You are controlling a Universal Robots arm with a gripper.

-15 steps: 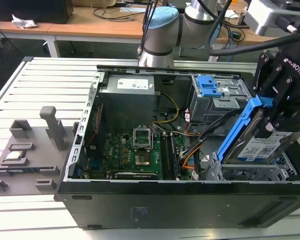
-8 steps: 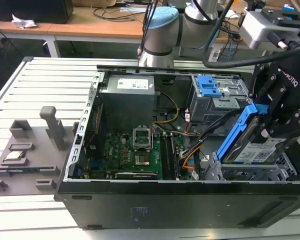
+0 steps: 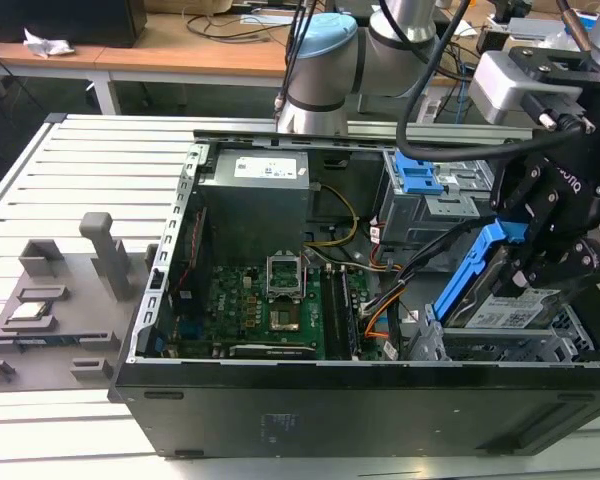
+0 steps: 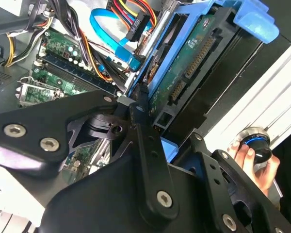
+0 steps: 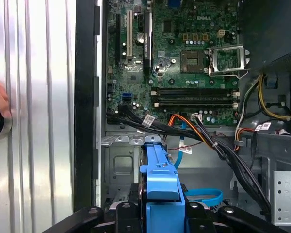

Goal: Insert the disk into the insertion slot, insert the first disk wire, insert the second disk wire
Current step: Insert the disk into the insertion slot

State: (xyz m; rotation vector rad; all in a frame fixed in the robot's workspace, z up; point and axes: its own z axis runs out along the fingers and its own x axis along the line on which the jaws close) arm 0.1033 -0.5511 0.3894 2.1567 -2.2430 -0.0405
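Note:
In the exterior view my gripper (image 3: 536, 262) is shut on the disk (image 3: 505, 310), a silver drive with a white label in a bright blue carrier. The disk hangs tilted, one end raised, over the insertion slot (image 3: 495, 346) of silver perforated metal at the case's near corner on the exterior view's right. The second wrist view shows the disk's green underside (image 4: 189, 63) with one finger (image 4: 139, 104) against the carrier edge. In the first wrist view the blue carrier (image 5: 160, 177) sits between my fingers (image 5: 123, 209), above the slot's metal floor (image 5: 117, 165). Loose disk wires (image 4: 136, 26) lie beside it.
The open computer case holds a motherboard (image 3: 270, 310), a power supply (image 3: 255, 190) and a taller grey cage with a blue latch (image 3: 420, 185). A blue cable (image 5: 203, 196) loops near the slot. A grey fixture (image 3: 50, 300) sits outside. A person's hand (image 4: 245, 155) rests on a knob.

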